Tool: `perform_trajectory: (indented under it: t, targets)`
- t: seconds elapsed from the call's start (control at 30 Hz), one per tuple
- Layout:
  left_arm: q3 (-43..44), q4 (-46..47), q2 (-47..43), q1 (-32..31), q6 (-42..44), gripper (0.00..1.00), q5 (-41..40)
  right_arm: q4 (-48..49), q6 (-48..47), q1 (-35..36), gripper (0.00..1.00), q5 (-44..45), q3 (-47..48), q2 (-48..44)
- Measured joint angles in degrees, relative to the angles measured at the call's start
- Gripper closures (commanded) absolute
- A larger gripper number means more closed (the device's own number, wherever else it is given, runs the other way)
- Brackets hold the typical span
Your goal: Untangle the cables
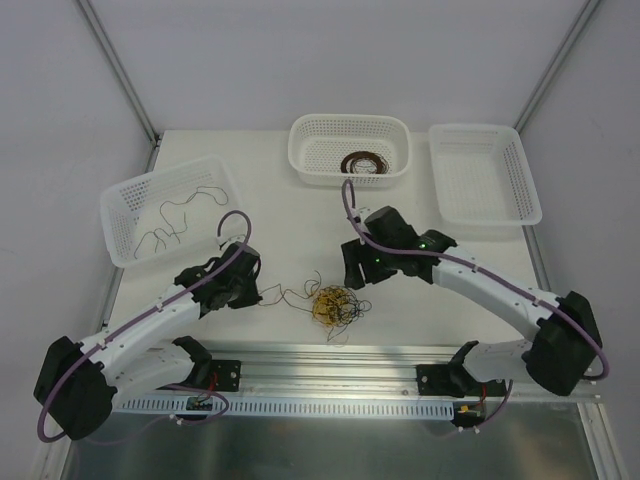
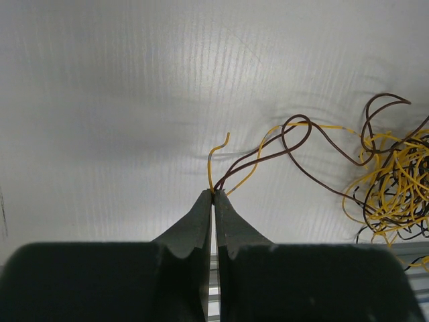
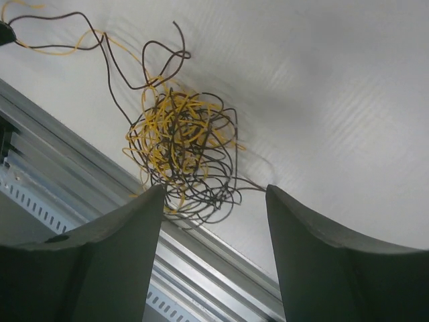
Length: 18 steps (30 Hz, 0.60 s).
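The left gripper (image 2: 213, 193) is pinched fully closed on a few thin brown and yellow strands. They trail from its tips off to the right, into the clump of cables (image 2: 395, 181) on the white table (image 2: 134, 80). The right gripper (image 3: 214, 189) has its fingers wide apart with nothing between them. The clump lies just ahead of its tips, slightly left, beside the aluminium rail (image 3: 201, 255).

Likely risks: with nothing pinning the clump, a pull from the left gripper may drag the whole tangle along instead of freeing strands. Hauling several strands together could also cinch the knots tighter — and a loop could snag on the nearby rail.
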Motion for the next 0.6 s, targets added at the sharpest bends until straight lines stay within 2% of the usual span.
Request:
perform_trajectory:
  t: [0.2, 0.3, 0.37, 0.4, 0.43, 0.47, 0.6]
  targets:
    - [-0.11, 0.37, -0.7, 0.0, -0.02, 1.0, -0.17, 5.27, -0.04, 4.98, 0.38, -2.36, -0.04, 13.7]
    - [-0.66, 0.63, -0.68, 0.0, -0.2, 1.0, -1.11, 6.73, -0.04, 6.16, 0.45, -3.37, -0.2, 18.32]
    - [-1.01, 0.7, -0.68, 0.02, -0.35, 1.0, -1.77, 7.43, -0.48, 6.32, 0.6, -3.54, -0.52, 19.41]
    - [-1.18, 0.7, -0.68, 0.0, -0.39, 1.0, -2.12, 7.54, -0.52, 6.32, 0.71, -3.48, -0.66, 19.5]
    - [-1.25, 0.7, -0.63, 0.02, -0.42, 1.0, -2.54, 7.43, -0.76, 6.27, 0.91, -3.06, -0.79, 19.5]
    - [-1.33, 0.72, -0.59, 0.02, -0.44, 1.0, -3.13, 7.37, -1.01, 6.14, 0.97, -2.64, -0.85, 19.47]
    - [-1.66, 0.9, 0.0, 1.51, -0.83, 1.0, -4.92, 6.43, -0.5, 3.32, 0.99, -0.17, -2.12, 17.35]
